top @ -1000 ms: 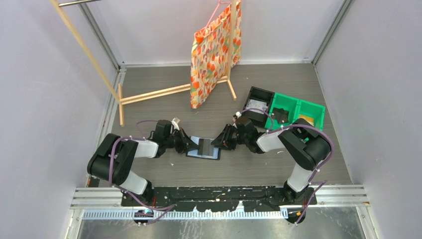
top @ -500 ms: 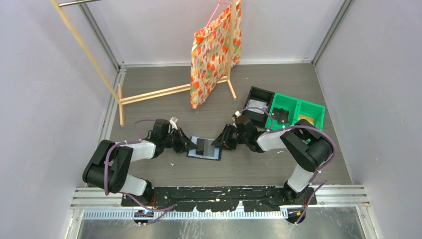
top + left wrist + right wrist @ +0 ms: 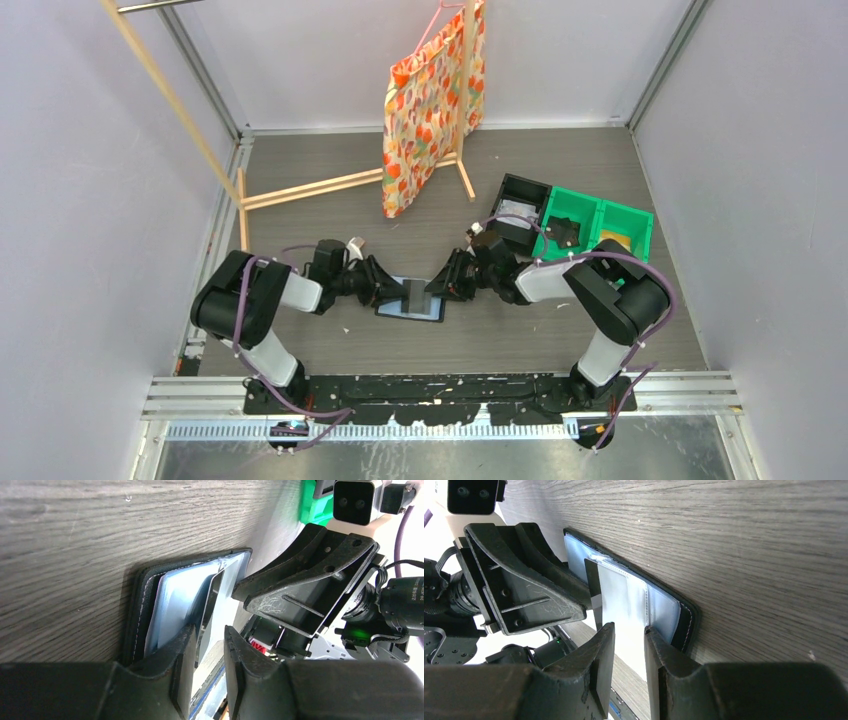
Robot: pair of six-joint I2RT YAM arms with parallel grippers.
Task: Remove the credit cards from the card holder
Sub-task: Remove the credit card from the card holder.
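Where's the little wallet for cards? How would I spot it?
Find the orange patterned bag at the back of the grey table. Between the left gripper and right gripper lies the card holder, opened flat. It is blue-grey inside with a black edge, unlike the boxy bins.

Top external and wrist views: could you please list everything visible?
card holder: one, black outside, blue-grey inside, open at table centre
credit card: one discernible, dark grey, at holder's middle
bag: one, orange patterned, hanging from rack
wooden rack: one, pale, far left
black bin: one, far right
green bins: two, beside black bin
table: grey woodgrain
left gripper: black, holder's left edge
right gripper: black, holder's right edge
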